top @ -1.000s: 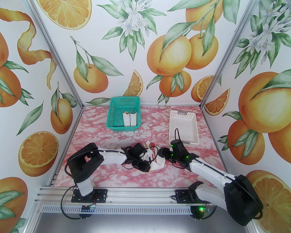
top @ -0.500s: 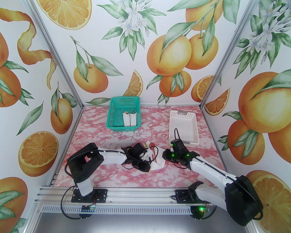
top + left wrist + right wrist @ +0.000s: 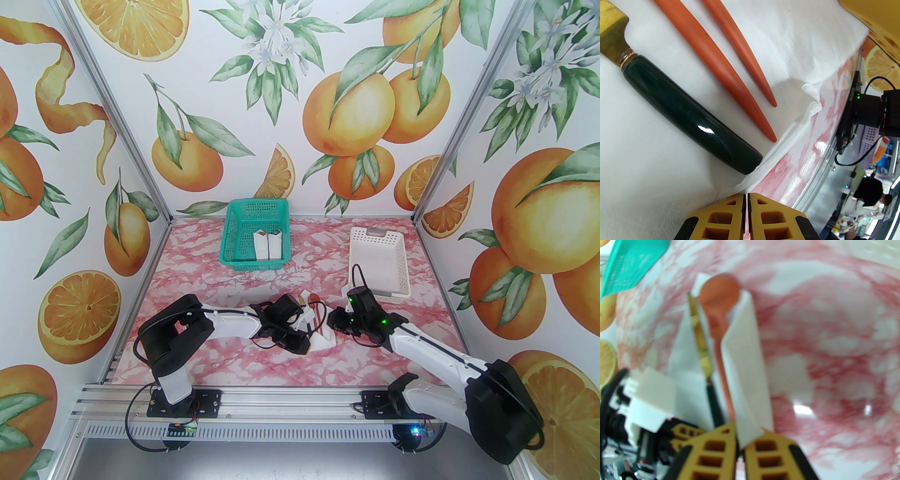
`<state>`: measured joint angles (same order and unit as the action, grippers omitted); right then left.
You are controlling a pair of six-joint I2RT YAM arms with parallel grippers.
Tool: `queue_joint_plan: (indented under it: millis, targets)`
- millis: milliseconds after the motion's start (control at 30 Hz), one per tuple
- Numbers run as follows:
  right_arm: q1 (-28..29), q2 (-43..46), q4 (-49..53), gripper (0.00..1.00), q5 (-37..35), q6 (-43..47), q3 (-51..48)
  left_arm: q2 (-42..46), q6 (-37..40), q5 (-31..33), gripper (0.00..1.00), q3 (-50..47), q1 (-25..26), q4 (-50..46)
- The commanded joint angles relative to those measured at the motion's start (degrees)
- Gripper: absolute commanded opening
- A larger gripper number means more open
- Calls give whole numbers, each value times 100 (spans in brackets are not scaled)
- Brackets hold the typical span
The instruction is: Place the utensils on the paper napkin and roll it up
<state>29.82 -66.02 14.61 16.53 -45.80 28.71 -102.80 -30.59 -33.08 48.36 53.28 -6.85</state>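
The white paper napkin (image 3: pixel 326 341) lies between my arms with the utensils on it. In the left wrist view the knife (image 3: pixel 693 121), dark-handled with a golden blade, lies beside two orange handles (image 3: pixel 731 77) on the napkin (image 3: pixel 635 152). My left gripper (image 3: pixel 745 201) is shut on the napkin's near edge. My right gripper (image 3: pixel 740 446) is shut on the napkin's right flap (image 3: pixel 745 357), holding it raised beside the orange spoon (image 3: pixel 719 289) and the knife blade (image 3: pixel 700 345). In the top view the left gripper (image 3: pixel 307 336) and the right gripper (image 3: pixel 333 323) sit close together.
A teal basket (image 3: pixel 234 243) at the back holds two white wrapped bundles (image 3: pixel 268 246). A white basket (image 3: pixel 356 262) stands at the back right, just behind my right arm. The pink marbled table (image 3: pixel 211 281) lies open at the left.
My right gripper has shut on the napkin's right edge and carried it left toward the utensils. The left arm has stayed put.
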Motion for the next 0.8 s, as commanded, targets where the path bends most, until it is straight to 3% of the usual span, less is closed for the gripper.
queue_joint_plan:
  millis: [0,300,767]
  targets:
    - [134,-45,-307,13,93,-277,-91,141,-152,50,13,-19,-32,-34]
    - [247,36,-592,13,116,-564,-251,258,-270,-2,18,125,-81,-62]
    - [553,-222,-1699,12,280,-1252,-524,111,-364,8,17,153,-103,5]
